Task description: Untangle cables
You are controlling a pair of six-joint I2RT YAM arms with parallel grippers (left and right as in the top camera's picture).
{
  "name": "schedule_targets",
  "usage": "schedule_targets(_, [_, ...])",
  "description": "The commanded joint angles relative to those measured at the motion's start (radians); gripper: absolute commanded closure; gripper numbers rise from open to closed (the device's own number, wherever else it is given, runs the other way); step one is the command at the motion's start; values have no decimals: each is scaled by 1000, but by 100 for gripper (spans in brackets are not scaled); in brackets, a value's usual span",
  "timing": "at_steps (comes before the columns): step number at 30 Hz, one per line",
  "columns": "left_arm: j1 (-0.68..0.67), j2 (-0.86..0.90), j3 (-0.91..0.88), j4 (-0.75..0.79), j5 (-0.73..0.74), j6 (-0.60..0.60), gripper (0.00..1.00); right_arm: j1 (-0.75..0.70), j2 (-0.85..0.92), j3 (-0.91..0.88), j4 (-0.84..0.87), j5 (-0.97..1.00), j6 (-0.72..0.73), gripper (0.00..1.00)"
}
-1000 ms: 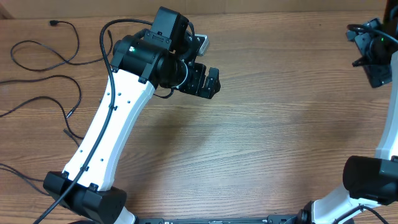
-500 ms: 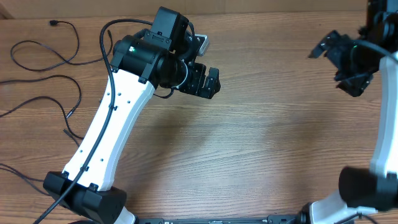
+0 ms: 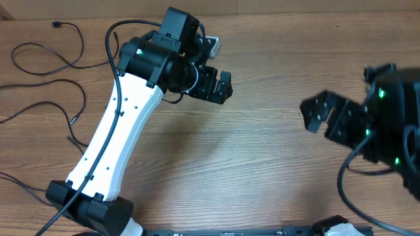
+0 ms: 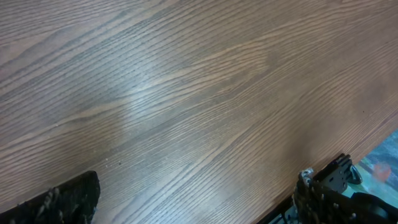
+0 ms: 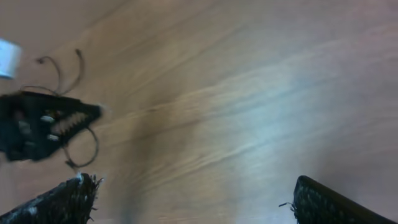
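Several thin black cables (image 3: 47,63) lie in loose loops on the wooden table at the far left, one small plug end (image 3: 57,25) near the back edge. Another cord (image 3: 18,183) runs off the left edge lower down. My left gripper (image 3: 216,86) hangs open over bare wood near the back middle, well right of the cables; the left wrist view shows its fingertips (image 4: 65,202) wide apart with nothing between them. My right gripper (image 3: 326,119) is open over the right half of the table, far from the cables. The blurred right wrist view shows only wood between its fingertips (image 5: 65,199).
The white left arm (image 3: 111,131) slants from the front left to the back middle, with a thick black wire along it. The table's front edge (image 4: 348,149) shows in the left wrist view. In the right wrist view the left arm's black gripper (image 5: 43,124) is at the left.
The right arm has swung from the back right corner down and leftward over the table. The left arm and the cables have not moved.
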Motion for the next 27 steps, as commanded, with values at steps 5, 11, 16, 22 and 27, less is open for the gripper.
schedule_targets(5, [-6, -17, 5, 1, -6, 18, 1, 9, -42, -72, 6, 53, 46, 0])
schedule_targets(11, [-6, -17, 5, 1, -6, 18, 0, 9, -37, -72, 6, 64, 10, 0])
schedule_targets(16, [-6, -17, 5, 1, -6, 18, 0, 9, -37, -72, 6, 63, -95, 0])
schedule_targets(22, [-6, -17, 5, 2, -7, 18, 0, -24, -68, -100, 41, 55, -302, 0])
schedule_targets(27, [-6, -17, 5, 2, -7, 18, 0, -142, -195, -220, 168, -21, -444, 0])
